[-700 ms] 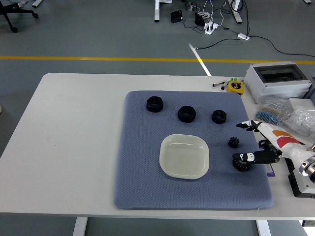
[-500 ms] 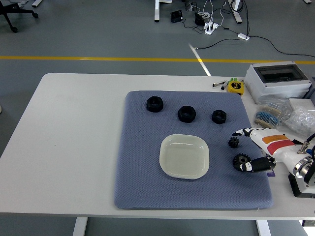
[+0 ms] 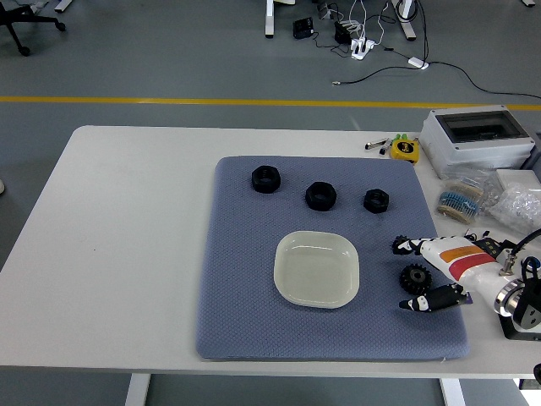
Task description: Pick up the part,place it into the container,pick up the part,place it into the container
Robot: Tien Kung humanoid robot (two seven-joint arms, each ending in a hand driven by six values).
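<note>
Head view: your right hand [image 3: 439, 271] has slid down and in toward the larger gear [image 3: 414, 277] over the last half second. Its fingers [image 3: 427, 302] are spread around that gear, one above near the small gear [image 3: 400, 245], one below, nothing pinched yet. The gear sits on the blue mat [image 3: 245, 279], just right of the empty white dish [image 3: 317, 269], so I'd say you're still setting up the first pick. Three black nuts [image 3: 320, 194] wait further back on the mat [image 3: 127, 237]. The left hand isn't visible.
</note>
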